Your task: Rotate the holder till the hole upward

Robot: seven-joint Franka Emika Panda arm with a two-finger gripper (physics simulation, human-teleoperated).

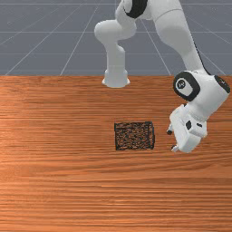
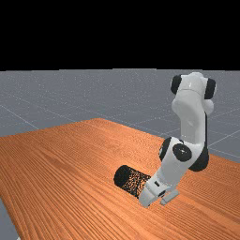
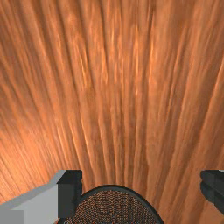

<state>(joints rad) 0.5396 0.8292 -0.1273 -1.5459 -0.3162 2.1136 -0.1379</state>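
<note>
In the front view, my gripper (image 1: 171, 140) stands just off the right end of the holder (image 1: 134, 136), its two fingers apart and pointing toward it. The holder is a black mesh cylinder lying on its side on the table. The far view has the holder (image 2: 132, 181) lying beside my tilted hand, which hides its near end. A round, dark-rimmed mesh end of the holder (image 3: 111, 209) appears in the wrist view between the wide-set fingers of the gripper (image 3: 141, 190). I cannot tell which end holds the hole.
The wooden table (image 1: 68, 181) extends around the holder on every side. In the front view, the arm's base stands behind the holder at the table's back edge, and the arm comes down at the right. My hand is low, close to the tabletop.
</note>
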